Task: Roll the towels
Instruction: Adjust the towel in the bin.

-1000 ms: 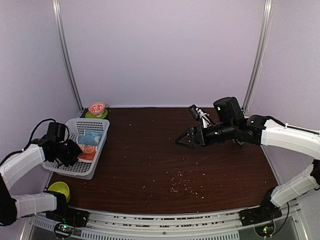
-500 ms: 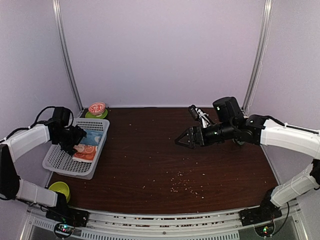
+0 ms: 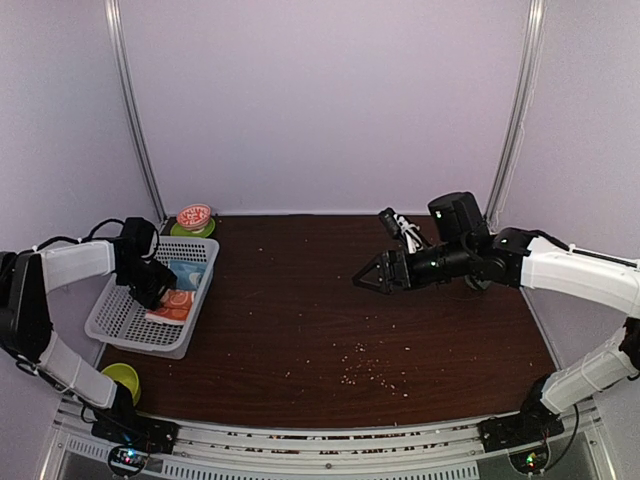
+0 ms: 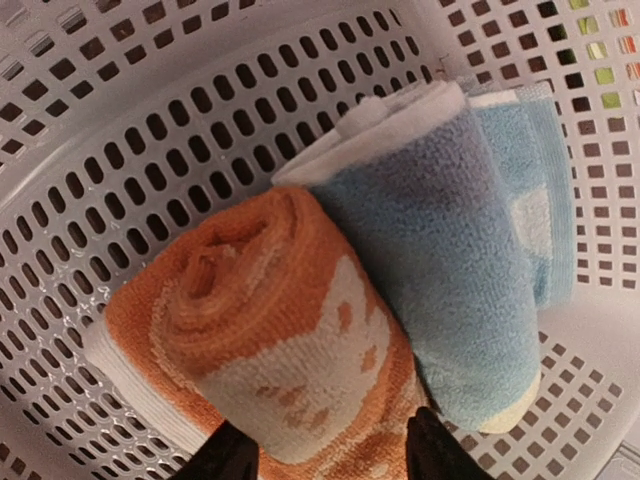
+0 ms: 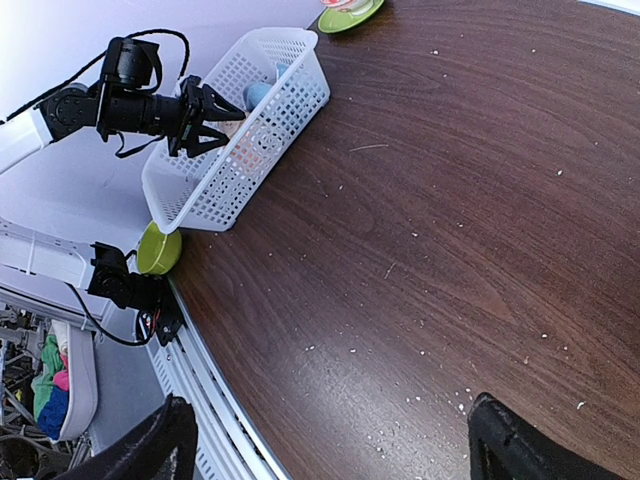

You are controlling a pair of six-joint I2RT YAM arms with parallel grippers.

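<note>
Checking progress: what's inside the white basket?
Two rolled towels, touching side by side: the orange-and-cream towel and the light blue towel. The basket floor under them is hidden.

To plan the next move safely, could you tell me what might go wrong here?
The orange towel and blue towel lie rolled and touching in the basket. The left end effector hangs open over the orange one, so a careless move might snag it, loosen the roll, or nudge its neighbour.

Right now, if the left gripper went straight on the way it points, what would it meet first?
Probably the orange rolled towel, right ahead of the left gripper in the white basket; exact depth is unclear.
</note>
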